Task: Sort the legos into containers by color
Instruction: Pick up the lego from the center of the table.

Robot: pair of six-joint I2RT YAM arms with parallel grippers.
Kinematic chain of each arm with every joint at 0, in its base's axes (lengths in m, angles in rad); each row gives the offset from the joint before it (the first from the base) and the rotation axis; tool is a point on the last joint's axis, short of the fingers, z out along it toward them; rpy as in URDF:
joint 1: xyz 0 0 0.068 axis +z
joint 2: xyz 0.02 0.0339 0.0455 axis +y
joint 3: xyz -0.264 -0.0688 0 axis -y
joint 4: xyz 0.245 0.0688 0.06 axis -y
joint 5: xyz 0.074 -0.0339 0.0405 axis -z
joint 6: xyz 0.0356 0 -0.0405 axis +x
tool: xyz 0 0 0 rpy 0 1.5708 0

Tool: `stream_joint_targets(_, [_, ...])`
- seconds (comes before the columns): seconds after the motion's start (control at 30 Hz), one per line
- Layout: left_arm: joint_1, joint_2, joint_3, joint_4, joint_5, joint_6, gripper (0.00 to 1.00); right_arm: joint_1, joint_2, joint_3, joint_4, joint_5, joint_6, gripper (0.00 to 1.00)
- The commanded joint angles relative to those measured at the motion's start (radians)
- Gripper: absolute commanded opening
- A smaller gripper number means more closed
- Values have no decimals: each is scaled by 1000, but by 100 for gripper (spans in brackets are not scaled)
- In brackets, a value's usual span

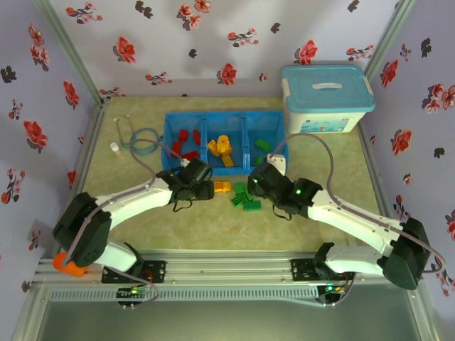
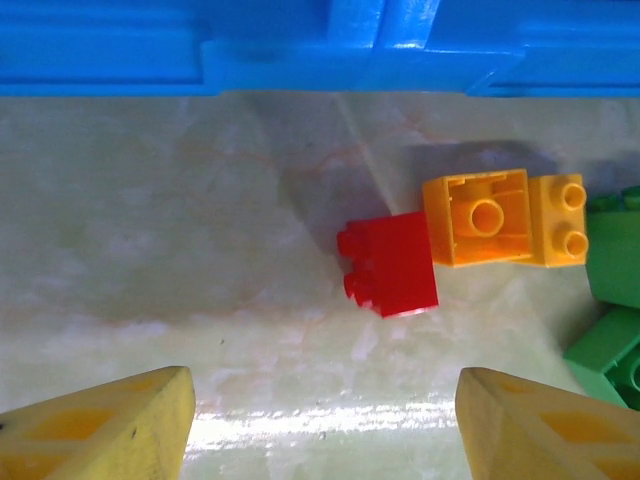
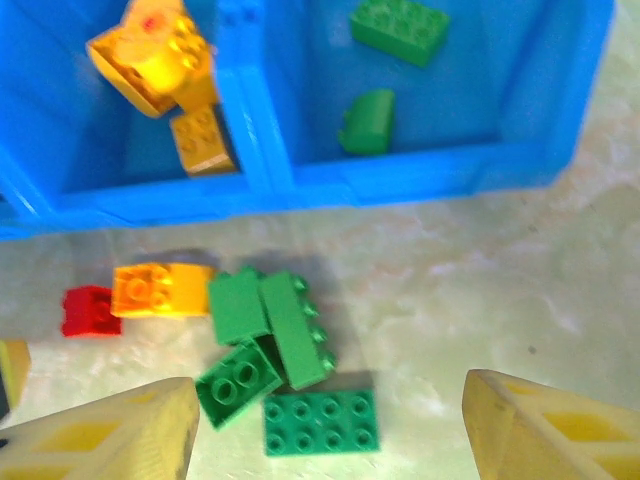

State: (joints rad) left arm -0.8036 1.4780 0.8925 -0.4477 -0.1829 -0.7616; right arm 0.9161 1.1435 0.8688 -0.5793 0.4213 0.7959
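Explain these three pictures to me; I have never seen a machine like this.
These are two robot arms bolted at the near edge of a table. The wide picture comes from a fixed camera above and behind them. The other two come from a small camera on each arm's wrist, looking past its own yellow fingers.

Each arm ends in a two-finger gripper. The left gripper and the right gripper both stand open and hold nothing.

On the table lies a blue tray with three compartments: red bricks in the left, yellow-orange bricks in the middle, green bricks in the right. In front of it lie loose pieces: a red brick, two orange bricks beside it, and a green cluster. A white box with a light-blue lid stands at the far right.
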Motion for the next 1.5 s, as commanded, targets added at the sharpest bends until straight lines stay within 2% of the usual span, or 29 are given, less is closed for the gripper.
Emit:
stream_joint_targets(0.0, [-5, 68, 62, 30, -9, -6, 68, -4, -71, -74, 14, 46, 84, 70])
stream_joint_targets(0.4, [4, 238, 156, 38, 0, 7, 63, -5, -275, -242, -25, 80, 153, 71])
stream_joint_targets(0.63, [9, 278, 171, 24, 1, -2, 49, -6, -309, -258, -47, 92, 157, 71])
stream_joint_targets(1.2, [10, 208, 97, 6, -28, -12, 29, -8, -312, -266, -33, 79, 170, 71])
stream_joint_targets(1.47, [24, 69, 102, -57, -78, 18, 16, -6, -316, -272, -30, 73, 179, 70])
